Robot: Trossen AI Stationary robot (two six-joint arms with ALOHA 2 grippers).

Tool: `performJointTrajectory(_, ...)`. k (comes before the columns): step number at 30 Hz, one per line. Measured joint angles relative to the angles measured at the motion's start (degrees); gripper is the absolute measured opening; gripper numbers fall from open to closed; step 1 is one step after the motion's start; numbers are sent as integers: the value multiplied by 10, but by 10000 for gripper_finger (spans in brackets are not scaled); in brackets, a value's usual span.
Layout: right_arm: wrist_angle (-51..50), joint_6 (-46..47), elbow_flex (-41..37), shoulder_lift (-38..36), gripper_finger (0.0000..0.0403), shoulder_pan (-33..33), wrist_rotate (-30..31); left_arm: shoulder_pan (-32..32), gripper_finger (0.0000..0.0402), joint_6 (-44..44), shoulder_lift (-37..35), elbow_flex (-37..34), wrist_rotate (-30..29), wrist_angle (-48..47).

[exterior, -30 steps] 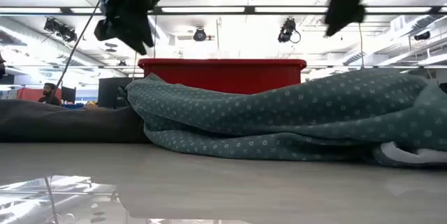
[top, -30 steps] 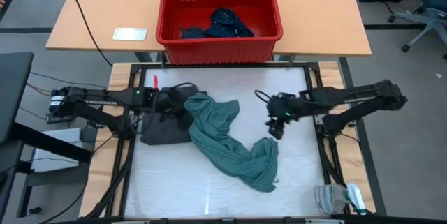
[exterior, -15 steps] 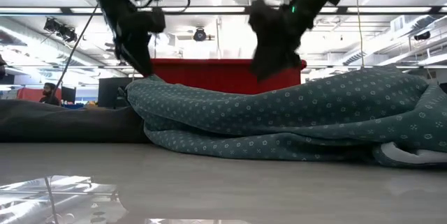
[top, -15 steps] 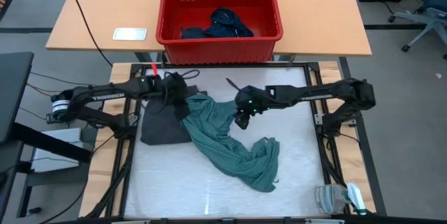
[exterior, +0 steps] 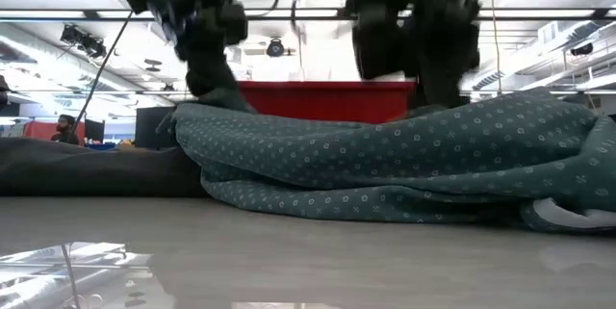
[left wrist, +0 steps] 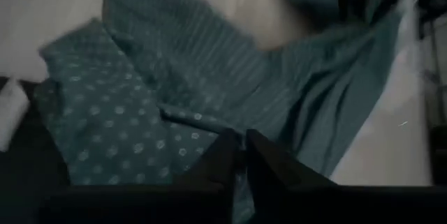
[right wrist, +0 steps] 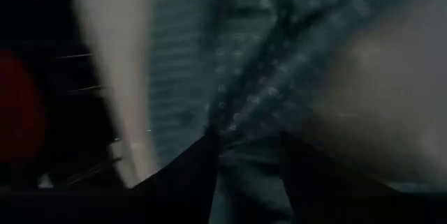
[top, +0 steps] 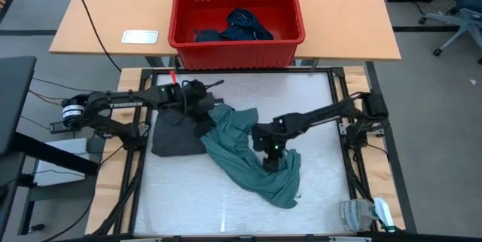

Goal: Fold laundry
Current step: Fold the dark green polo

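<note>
Teal dotted shirt [top: 248, 159]: crumpled, unfolded; pinched by left gripper [top: 202, 127], straddled by parted right gripper [top: 271, 160]. Charcoal piece [top: 175, 138], basket [top: 238, 53] contents: untouched.

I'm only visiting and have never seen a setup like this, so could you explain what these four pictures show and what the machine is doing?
It is a robot with two dark arms at a table, each ending in a two-finger tool. One picture looks straight down from above, one looks level across the table top, and the other two come from cameras on each arm's wrist.

On the table lies a teal dotted shirt, crumpled, with a charcoal grey cloth beside it. Behind the table a red basket holds more dark laundry.

The left tool is down at the shirt's upper end, and its wrist picture shows the fingers pinched together on the fabric. The right tool is pressed into the shirt's middle, fingers apart with cloth between them; whether it grips yet is unclear.
</note>
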Motion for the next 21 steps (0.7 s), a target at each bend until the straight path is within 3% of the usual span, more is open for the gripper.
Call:
performJointTrajectory(3, 21, -1, 1, -47, 155, -5, 76, 2, 26, -15, -11, 27, -19, -2)
performJointTrajectory(5, 28, -2, 1, -67, 155, -25, 164, 9, 36, -14, -17, 42, -40, -8)
performJointTrajectory(7, 40, 3, 1, -76, 155, -56, 210, 20, 56, -15, -25, 53, -50, -7)
performJointTrajectory(15, 122, 9, 0, -39, 156, -160, 216, 30, 165, -68, -39, 32, -60, -193)
performJointTrajectory(21, 169, 15, 0, 29, 151, -195, 247, -16, 187, -161, -54, -61, -64, -214)
